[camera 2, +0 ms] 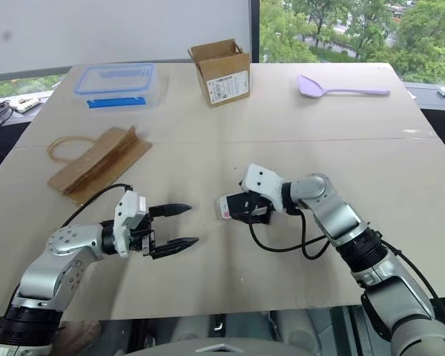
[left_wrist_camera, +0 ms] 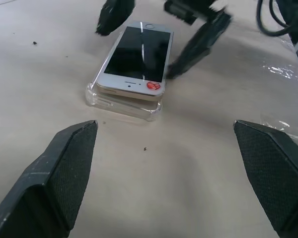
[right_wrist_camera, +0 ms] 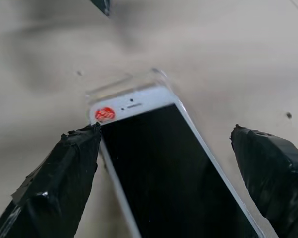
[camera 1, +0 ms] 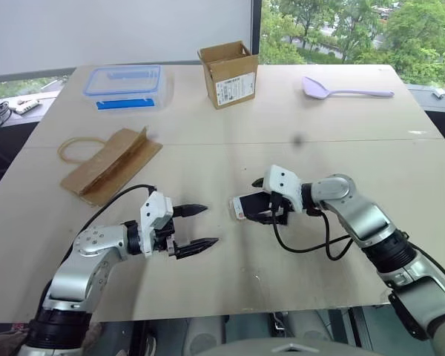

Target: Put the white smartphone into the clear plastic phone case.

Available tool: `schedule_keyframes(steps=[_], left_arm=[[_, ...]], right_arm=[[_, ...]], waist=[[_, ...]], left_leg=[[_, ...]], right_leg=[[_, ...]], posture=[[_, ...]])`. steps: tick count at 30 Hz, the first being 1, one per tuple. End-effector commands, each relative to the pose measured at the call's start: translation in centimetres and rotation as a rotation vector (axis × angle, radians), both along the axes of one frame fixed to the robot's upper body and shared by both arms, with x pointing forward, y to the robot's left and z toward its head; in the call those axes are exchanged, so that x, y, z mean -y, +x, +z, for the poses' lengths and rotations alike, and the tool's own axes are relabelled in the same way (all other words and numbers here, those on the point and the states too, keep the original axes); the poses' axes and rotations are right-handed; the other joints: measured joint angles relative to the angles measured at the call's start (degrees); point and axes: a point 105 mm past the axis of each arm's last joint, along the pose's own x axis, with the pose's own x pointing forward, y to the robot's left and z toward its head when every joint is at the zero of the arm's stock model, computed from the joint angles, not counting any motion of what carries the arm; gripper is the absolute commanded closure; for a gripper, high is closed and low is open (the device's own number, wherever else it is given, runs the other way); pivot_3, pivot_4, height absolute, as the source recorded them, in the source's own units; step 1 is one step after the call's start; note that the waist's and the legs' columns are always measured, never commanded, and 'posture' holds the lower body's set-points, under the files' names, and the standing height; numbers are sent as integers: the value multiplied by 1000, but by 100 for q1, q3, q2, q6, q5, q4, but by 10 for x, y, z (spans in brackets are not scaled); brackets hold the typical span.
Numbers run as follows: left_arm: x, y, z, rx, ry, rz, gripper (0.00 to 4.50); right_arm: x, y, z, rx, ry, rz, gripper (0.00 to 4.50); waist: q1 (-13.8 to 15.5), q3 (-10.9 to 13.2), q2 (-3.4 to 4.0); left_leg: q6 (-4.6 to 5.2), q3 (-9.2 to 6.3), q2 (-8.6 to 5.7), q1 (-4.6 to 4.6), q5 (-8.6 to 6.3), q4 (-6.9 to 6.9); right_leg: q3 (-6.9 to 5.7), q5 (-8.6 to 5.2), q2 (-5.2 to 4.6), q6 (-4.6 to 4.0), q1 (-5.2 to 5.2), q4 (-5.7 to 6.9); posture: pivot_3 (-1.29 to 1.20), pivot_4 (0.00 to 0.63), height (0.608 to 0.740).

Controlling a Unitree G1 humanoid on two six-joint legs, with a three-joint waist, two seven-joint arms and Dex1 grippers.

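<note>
From the head view, my right claw [camera 1: 261, 210] stands spread wide around the white smartphone [camera 1: 241, 207], a finger on either side of it, down at the surface [camera 1: 282, 133]. My left claw [camera 1: 196, 226] also stands wide apart and holds nothing, pointing at the phone from just beside it.

Through my left wrist, the white smartphone [left_wrist_camera: 135, 60] lies screen up on top of the clear plastic phone case [left_wrist_camera: 120, 102]. The case's near rim sticks out beyond the phone's end, the one with the red sticker, so I judge the phone laid on the case but not seated: it sits a little skewed and high. My right claw's fingers [left_wrist_camera: 196, 42] flank the far end; whether they touch the phone I cannot say for sure.

Through my right wrist, the phone's screen runs between my two fingers [right_wrist_camera: 57, 183], with a corner of the case [right_wrist_camera: 139, 82] showing past its sticker end.

What is left, as I judge it: square the phone to the case and press it down inside the rim.
</note>
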Motion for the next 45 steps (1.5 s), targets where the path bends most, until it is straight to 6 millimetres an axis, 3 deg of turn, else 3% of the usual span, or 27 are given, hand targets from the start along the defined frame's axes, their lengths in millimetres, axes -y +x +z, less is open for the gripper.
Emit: schedule_keyframes(steps=[1,8,9,11,14,17,18,19,25,31,45], left_arm=[[-1,-1,9,39,-5,-19,0],[-3,-2,12,49,-21,-15,0],[-4,-3,12,50,-20,-13,0],[-4,-3,12,52,-21,-10,0],[-4,-3,12,55,-27,4,0],[-4,-3,11,53,-30,14,800],[-4,-2,11,53,-29,16,1381],[-4,-2,10,52,-29,18,1757],[-3,-3,8,46,-28,15,4477],[-2,-5,7,35,-18,-3,4477],[-16,-15,12,19,20,7,4477]], right_arm=[[-7,1,22,26,71,16,13],[-3,9,0,49,-91,-1,13],[-3,11,-3,53,-113,-2,253],[-4,10,-7,46,-131,11,858],[-8,7,-5,45,-119,38,2297],[-11,4,-2,51,-104,56,3711],[-11,5,1,56,-92,53,4314],[-12,5,3,57,-85,51,4500],[-9,-1,19,66,-54,74,4500],[-7,-8,23,50,-86,109,4500],[1,-5,-14,14,-306,148,4500]], waist=[[3,0,0],[3,0,0],[1,0,0],[0,-1,0],[4,0,0],[9,0,0],[9,0,0],[7,0,0],[7,0,1],[4,0,1],[-1,-1,-1]], left_leg=[[0,0,0,0,0,0],[0,1,-1,0,0,0],[0,0,-1,0,0,0],[0,0,0,1,0,-1],[0,0,0,2,0,-1],[0,1,-1,1,0,0],[0,1,-1,1,0,0],[0,0,-1,1,0,0],[0,1,0,0,0,-1],[0,0,0,-1,0,-1],[0,4,1,2,0,-1]], right_leg=[[0,0,0,0,0,0],[0,-4,-2,-6,0,-1],[-1,-4,-2,-7,0,0],[0,-4,-1,-6,0,0],[-1,-3,-1,-5,0,0],[-1,-4,-3,-6,1,0],[-1,-3,-3,-5,1,0],[-1,-3,-3,-5,1,0],[-1,-3,-3,-5,0,0],[-1,-3,-2,-5,-2,0],[0,-8,-4,-12,-3,-1]], posture=[[0,150,740],[0,150,740],[0,150,740],[0,150,740],[0,150,740],[0,150,740],[0,150,740],[0,150,740],[0,150,740],[0,150,740],[0,150,740]])
